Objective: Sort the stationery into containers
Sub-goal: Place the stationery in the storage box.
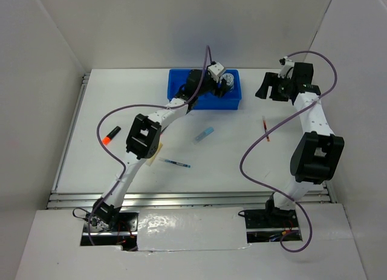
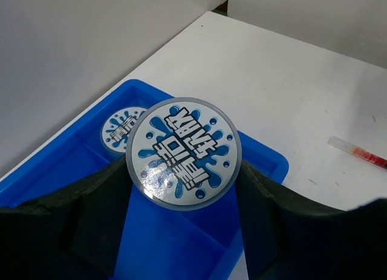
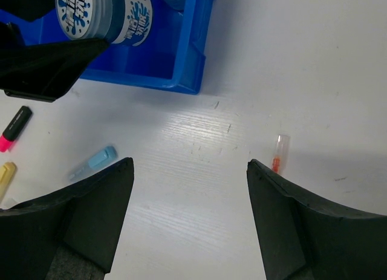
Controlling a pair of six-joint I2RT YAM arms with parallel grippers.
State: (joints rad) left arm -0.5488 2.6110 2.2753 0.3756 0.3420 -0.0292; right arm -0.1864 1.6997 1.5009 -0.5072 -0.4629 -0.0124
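Note:
My left gripper (image 2: 183, 166) is shut on a round blue-and-white patterned jar (image 2: 184, 152), held above the right end of the blue tray (image 2: 266, 162). The top view shows that gripper (image 1: 222, 84) over the tray (image 1: 181, 80). A second jar (image 2: 120, 130) lies in a tray compartment. My right gripper (image 3: 189, 171) hangs open over bare table, right of the tray (image 3: 181, 62), with nothing between its fingers. On the table lie a light blue highlighter (image 1: 204, 135), a thin blue pen (image 1: 175, 163), an orange-pink highlighter (image 1: 111, 135) and a thin red pen (image 1: 266, 129).
A pale yellow highlighter (image 3: 5, 174) lies at the left edge of the right wrist view, partly under the left arm (image 1: 145, 138) in the top view. White walls close in the table at the back and both sides. The arms' cables (image 1: 254, 159) loop above the table.

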